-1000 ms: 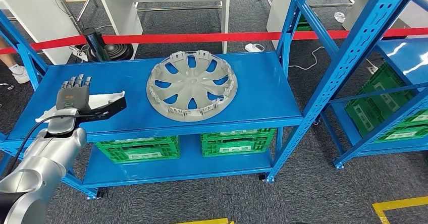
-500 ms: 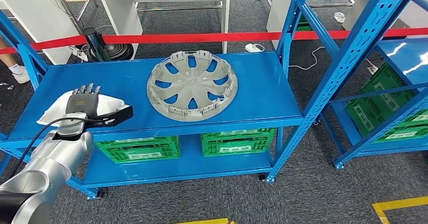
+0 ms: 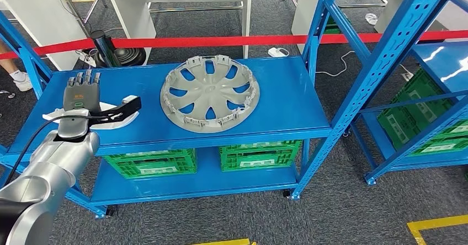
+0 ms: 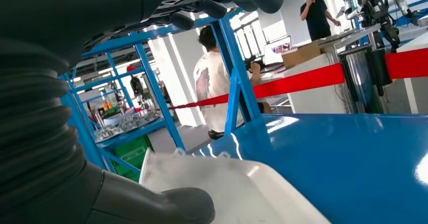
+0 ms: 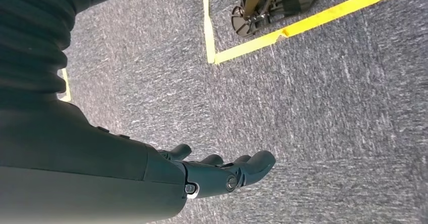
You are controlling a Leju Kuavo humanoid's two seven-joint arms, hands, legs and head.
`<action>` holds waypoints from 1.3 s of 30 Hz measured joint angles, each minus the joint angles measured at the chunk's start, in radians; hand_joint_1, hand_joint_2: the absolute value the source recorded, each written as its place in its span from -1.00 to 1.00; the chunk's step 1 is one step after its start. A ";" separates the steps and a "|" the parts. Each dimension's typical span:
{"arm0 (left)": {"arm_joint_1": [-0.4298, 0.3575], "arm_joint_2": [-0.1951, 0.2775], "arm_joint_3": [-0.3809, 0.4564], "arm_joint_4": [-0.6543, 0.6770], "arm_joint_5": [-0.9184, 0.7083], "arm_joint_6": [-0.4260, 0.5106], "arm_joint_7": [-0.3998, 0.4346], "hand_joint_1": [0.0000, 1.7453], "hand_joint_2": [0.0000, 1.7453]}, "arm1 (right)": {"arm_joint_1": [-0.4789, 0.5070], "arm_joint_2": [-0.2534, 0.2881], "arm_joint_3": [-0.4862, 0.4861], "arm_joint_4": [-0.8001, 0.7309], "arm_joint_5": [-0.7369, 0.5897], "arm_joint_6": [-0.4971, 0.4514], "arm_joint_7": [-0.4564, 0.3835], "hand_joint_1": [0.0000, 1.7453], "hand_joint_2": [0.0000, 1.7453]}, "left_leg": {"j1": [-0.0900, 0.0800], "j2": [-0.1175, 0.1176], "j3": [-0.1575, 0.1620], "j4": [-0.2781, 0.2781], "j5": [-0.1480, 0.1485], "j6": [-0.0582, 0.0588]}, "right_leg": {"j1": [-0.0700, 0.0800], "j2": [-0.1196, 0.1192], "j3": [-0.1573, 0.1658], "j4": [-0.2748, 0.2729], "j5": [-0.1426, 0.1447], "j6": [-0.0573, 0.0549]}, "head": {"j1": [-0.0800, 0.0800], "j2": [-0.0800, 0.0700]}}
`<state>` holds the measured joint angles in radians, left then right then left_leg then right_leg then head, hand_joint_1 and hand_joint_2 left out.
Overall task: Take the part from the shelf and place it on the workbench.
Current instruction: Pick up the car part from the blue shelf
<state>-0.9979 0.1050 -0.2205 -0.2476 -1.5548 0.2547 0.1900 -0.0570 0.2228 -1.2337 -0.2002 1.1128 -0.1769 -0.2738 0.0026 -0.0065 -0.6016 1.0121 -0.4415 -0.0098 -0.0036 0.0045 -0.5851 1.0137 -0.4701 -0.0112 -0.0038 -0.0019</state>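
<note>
Spanning the grey carpet (image 3: 342, 212), blue shelf (image 3: 287, 101); left hand (image 3: 80, 96) open by white part (image 3: 118, 118).

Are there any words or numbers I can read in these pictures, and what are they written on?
None can be read.
Green crates: white markings on the front, too small to read.
Left hand: a small orange mark on its back, too blurred to read.
Person's white shirt: a picture, no readable words.

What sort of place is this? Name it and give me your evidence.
Probably a workshop or robot test hall. Blue steel shelving carries a grey wheel cover, with green plastic crates below. A red barrier tape ropes off the area, and yellow tape lines mark the grey carpet.
</note>
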 joint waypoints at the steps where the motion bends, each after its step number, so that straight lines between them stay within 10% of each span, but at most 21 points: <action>1: -0.010 -0.001 0.000 0.000 0.004 -0.015 -0.005 -1.00 1.00 | 0.000 0.000 0.000 0.001 0.000 0.000 0.002 -1.00 1.00 | 0.000 0.000 0.000 0.000 0.000 0.000 | 0.000 0.000 0.000 0.000 0.000 0.000 | 0.000 0.000; 2: -0.019 -0.003 0.000 0.000 0.008 -0.032 -0.010 -1.00 1.00 | -0.001 0.000 0.000 0.001 0.000 0.000 0.004 -1.00 1.00 | 0.000 0.000 0.000 0.000 0.000 0.000 | 0.000 0.000 0.000 0.000 0.000 0.000 | 0.000 0.000; 6: -0.055 -0.008 0.000 0.000 0.018 -0.127 -0.041 -1.00 -1.00 | -0.001 0.000 0.000 0.003 0.000 0.001 0.004 -1.00 1.00 | 0.000 0.000 0.000 0.000 0.000 0.000 | 0.000 0.000 0.000 0.000 0.000 0.000 | 0.000 0.000; 14: -0.101 -0.010 0.001 -0.001 0.039 -0.246 -0.122 -1.00 -1.00 | -0.002 0.000 0.000 0.003 -0.006 0.012 -0.010 -1.00 1.00 | 0.000 0.000 0.000 0.000 0.000 0.000 | 0.000 0.000 0.000 0.000 0.000 0.000 | 0.000 0.000; 18: -0.111 -0.006 0.001 -0.006 0.039 -0.268 -0.147 -1.00 1.00 | -0.002 0.000 0.000 0.003 -0.011 0.012 -0.012 -1.00 1.00 | 0.000 0.000 0.000 0.000 0.000 0.000 | 0.000 0.000 0.000 0.000 0.000 0.000 | 0.000 0.000; 35: -0.128 0.019 0.001 -0.019 0.026 -0.314 -0.165 -1.00 1.00 | -0.003 0.004 0.000 0.003 -0.014 0.018 -0.028 -1.00 1.00 | -0.008 0.000 0.000 0.001 -0.001 0.014 | -0.012 0.000 0.001 0.000 0.000 0.016 | 0.000 0.000; 39: -0.134 0.020 0.001 -0.024 0.024 -0.325 -0.172 -1.00 1.00 | -0.006 0.005 0.000 0.003 -0.015 0.018 -0.031 -1.00 1.00 | 0.001 0.005 0.006 -0.013 0.009 0.027 | -0.011 0.000 -0.057 0.130 -0.076 0.025 | 0.004 0.000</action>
<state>-1.1323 0.1245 -0.2193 -0.2715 -1.5306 -0.0699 0.0175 -0.0626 0.2274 -1.2337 -0.1976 1.0979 -0.1587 -0.3051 0.0037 -0.0018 -0.5956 0.9990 -0.4324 0.0172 -0.0150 0.0041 -0.6422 1.1437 -0.5460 0.0139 0.0005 -0.0019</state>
